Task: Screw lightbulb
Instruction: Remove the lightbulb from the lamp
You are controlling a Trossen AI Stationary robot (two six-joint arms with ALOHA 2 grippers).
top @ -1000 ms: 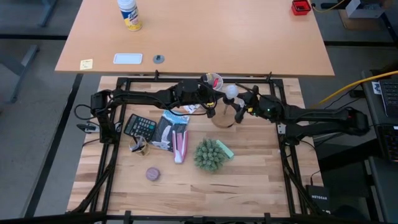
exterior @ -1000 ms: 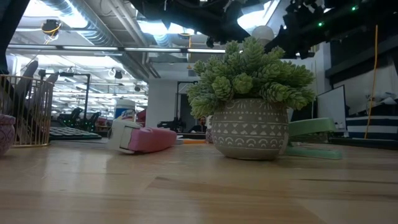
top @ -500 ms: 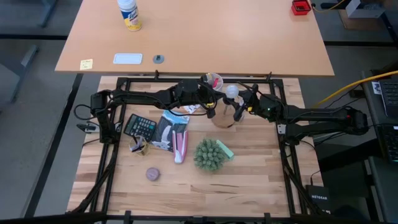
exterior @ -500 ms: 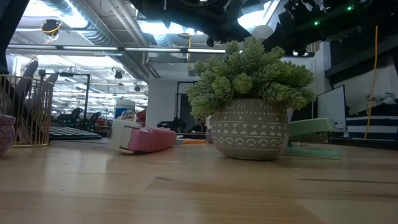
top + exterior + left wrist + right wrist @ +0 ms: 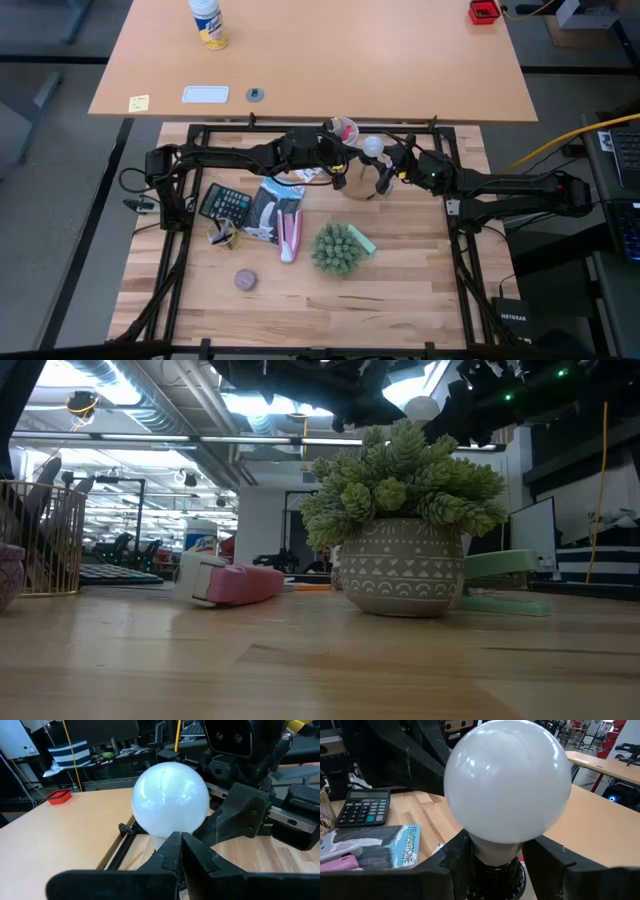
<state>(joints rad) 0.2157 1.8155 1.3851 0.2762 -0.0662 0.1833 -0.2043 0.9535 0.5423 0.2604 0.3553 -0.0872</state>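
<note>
Holding the one white frosted pear-shaped lightbulb (image 5: 372, 147) upright over its black socket, my right claw (image 5: 385, 172) is clamped round the bulb's neck so that turning my wrist can thread it in, I judge. The bulb sits above the back of the table, beyond the single spiky green plant in a patterned grey pot (image 5: 337, 249). My left claw (image 5: 338, 169) waits just beside the bulb, fingers pressed together on nothing, probably to steady the base. On the desk (image 5: 400, 290) I count one black calculator (image 5: 226, 202) and one pink stapler (image 5: 290, 236) left of the plant.
</note>
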